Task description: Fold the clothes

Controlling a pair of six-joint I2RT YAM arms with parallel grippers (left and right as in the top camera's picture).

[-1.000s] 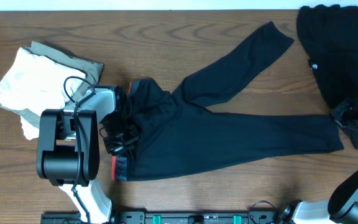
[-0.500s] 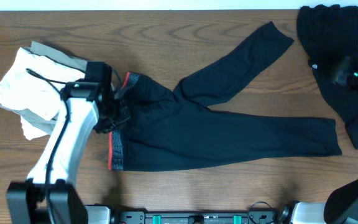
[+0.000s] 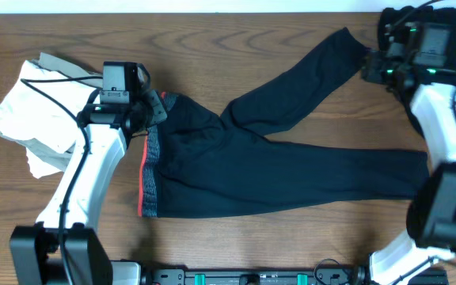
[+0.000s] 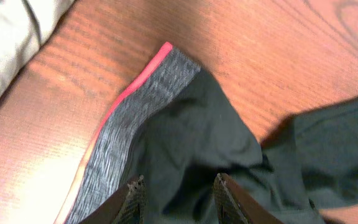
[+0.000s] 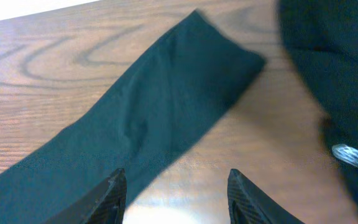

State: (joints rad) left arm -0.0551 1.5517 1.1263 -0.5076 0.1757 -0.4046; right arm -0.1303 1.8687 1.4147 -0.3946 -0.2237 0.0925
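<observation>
Black leggings [image 3: 275,170] lie spread; left pincer [image 4: 179,186] and right pincer [image 5: 176,180] both gape, seemingly empty.

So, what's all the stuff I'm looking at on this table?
leggings: one, dark navy with a grey-and-coral waistband, spread across the middle
black clothing: one heap, black with a small light logo, far right corner; number of pieces unclear
light clothes: one pile, white and beige, left side
table: one, brown wood
left gripper: one, black fingers, open over the leggings' waist end
right gripper: one, black fingers, open over the upper leg's cuff end
</observation>
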